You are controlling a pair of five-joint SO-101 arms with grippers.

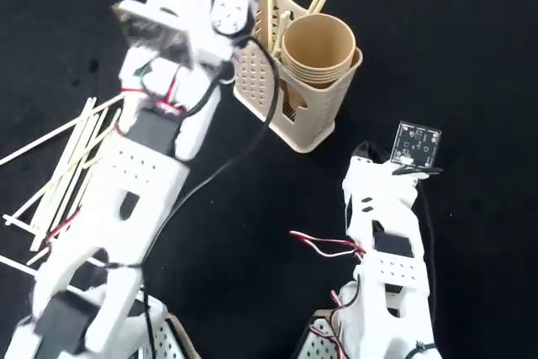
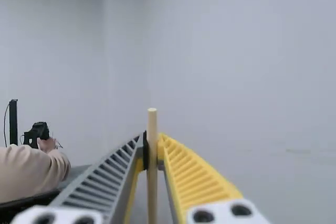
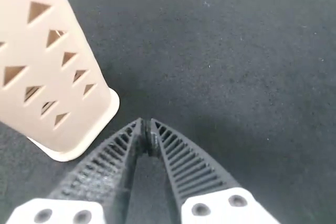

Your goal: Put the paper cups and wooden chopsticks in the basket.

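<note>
A beige perforated basket [image 1: 294, 102] [image 3: 50, 72] stands at the back of the black table. Stacked paper cups [image 1: 319, 46] sit inside it, with a few wooden chopsticks [image 1: 317, 2] upright beside them. Several loose chopsticks [image 1: 71, 161] lie in a heap at the table's left. My left gripper [image 2: 152, 141] is raised by the basket's far left corner, pointing up toward the wall, shut on one upright chopstick [image 2: 152, 124]. My right gripper [image 3: 146, 128] is shut with nothing in it, low over the table just beside the basket's base.
The left arm [image 1: 134, 182] stretches across the left half of the table, over part of the chopstick heap. The right arm [image 1: 382, 233] lies at the front right. Bare black cloth [image 1: 471, 65] spreads to the right of the basket.
</note>
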